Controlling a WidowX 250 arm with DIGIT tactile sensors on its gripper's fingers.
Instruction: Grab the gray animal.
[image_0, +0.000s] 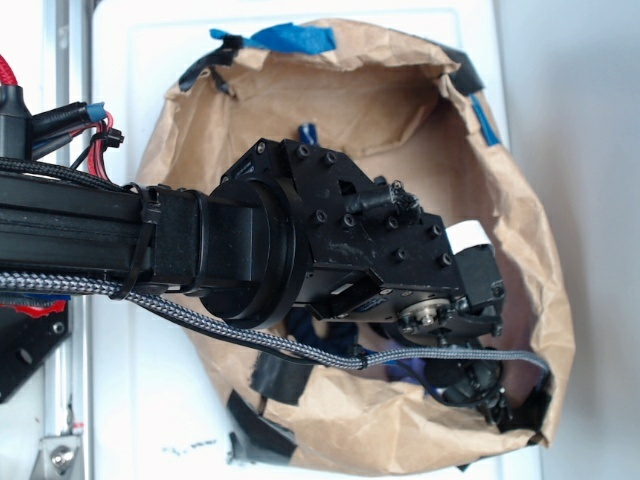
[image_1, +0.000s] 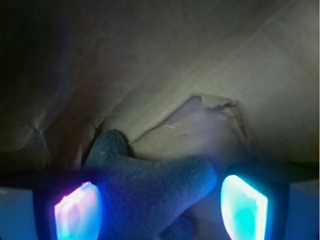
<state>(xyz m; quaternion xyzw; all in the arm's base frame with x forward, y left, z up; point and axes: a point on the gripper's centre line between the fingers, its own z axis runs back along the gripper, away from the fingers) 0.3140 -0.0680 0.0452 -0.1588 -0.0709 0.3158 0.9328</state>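
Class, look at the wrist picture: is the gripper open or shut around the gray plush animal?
Open. The gripper has its two glowing pads set wide apart, with the gray animal lying between them inside the paper bag.

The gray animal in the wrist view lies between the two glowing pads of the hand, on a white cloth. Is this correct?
Not quite. The gray animal does lie between the hand's glowing pads, but the wrist view shows it on crumpled brown paper, not white cloth.

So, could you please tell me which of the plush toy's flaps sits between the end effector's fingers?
The gray animal's broad right-pointing flap lies between the lit fingers; the narrower flap points up, away from them.
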